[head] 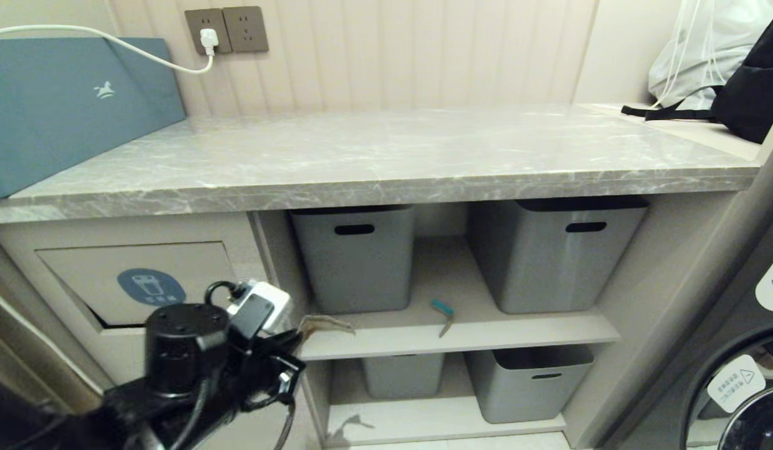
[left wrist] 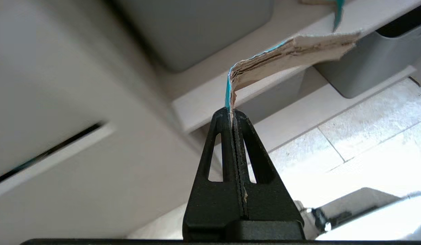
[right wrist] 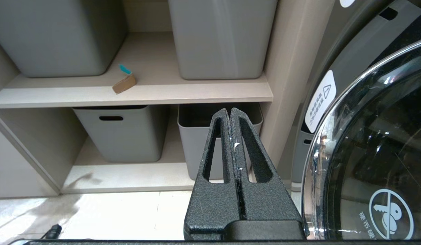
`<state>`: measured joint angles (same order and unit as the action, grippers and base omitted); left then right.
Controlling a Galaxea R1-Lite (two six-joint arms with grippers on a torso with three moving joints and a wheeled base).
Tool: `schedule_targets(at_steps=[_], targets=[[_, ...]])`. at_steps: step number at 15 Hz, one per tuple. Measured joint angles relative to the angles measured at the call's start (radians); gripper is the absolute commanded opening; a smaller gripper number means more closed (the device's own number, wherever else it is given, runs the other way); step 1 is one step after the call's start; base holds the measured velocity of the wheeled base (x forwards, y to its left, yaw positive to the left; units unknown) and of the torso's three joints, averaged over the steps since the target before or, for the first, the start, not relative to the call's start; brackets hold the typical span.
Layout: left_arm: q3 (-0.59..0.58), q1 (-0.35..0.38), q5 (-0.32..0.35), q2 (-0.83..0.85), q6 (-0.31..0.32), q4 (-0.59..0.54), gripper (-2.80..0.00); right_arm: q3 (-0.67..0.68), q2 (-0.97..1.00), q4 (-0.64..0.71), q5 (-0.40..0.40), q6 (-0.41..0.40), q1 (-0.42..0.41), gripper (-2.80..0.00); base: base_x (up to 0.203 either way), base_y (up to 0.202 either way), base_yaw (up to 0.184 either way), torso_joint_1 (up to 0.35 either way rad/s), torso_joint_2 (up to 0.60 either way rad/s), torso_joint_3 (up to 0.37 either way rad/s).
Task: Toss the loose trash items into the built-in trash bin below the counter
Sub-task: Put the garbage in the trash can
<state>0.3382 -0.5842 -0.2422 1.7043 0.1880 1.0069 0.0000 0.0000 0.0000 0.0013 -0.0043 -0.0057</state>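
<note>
Closest to the head camera, at the lower left, the left pincer is clamped shut on a thin brown strip with a teal edge, pinched by one end so that the rest bends over and juts free beyond the fingertips. It hangs just right of the built-in trash bin, whose tilting flap with the blue oval sticker sits in the beige cabinet front under the worktop; a dark gap shows along the flap's lower edge. Gripping the strip by its end leaves most of it sticking out, which should let it be poked through the flap before the fingers let go. The strip is light and stiff, so I judge it may cling to the pads or catch on the flap edge on release. A second scrap, tan with a teal tip, lies on the upper shelf between the two upper grey tubs, near the shelf's front edge, so at least one more trip appears to remain. No trash shows on the worktop, only a teal box at its far left and a black bag at the far right. The right pincer is closed on nothing, parked low beside the washing machine
</note>
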Motion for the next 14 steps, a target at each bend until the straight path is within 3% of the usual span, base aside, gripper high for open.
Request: schedule_targets(at_steps=[2, 4, 6, 10, 12, 14], targets=[[-0.123, 0.032, -0.004, -0.138, 0.012, 0.022, -2.8, 0.0, 0.0, 0.0, 0.0, 0.0, 0.0, -2.8, 0.0, 0.0, 0.0, 0.0, 0.0, 0.0], [-0.183, 0.114, -0.006, -0.238, 0.017, 0.033, -2.8, 0.0, 0.0, 0.0, 0.0, 0.0, 0.0, -2.8, 0.0, 0.0, 0.0, 0.0, 0.0, 0.0], [-0.204, 0.234, -0.007, -0.296, 0.018, 0.041, -2.8, 0.0, 0.0, 0.0, 0.0, 0.0, 0.0, -2.8, 0.0, 0.0, 0.0, 0.0, 0.0, 0.0], [-0.239, 0.542, -0.007, -0.333, 0.011, 0.038, -2.8, 0.0, 0.0, 0.0, 0.0, 0.0, 0.0, -2.8, 0.0, 0.0, 0.0, 0.0, 0.0, 0.0], [-0.27, 0.602, -0.003, -0.309, -0.006, 0.036, -2.8, 0.0, 0.0, 0.0, 0.0, 0.0, 0.0, -2.8, 0.0, 0.0, 0.0, 0.0, 0.0, 0.0], [-0.272, 0.617, 0.0, -0.265, -0.044, 0.04, -2.8, 0.0, 0.0, 0.0, 0.0, 0.0, 0.0, -2.8, 0.0, 0.0, 0.0, 0.0, 0.0, 0.0]])
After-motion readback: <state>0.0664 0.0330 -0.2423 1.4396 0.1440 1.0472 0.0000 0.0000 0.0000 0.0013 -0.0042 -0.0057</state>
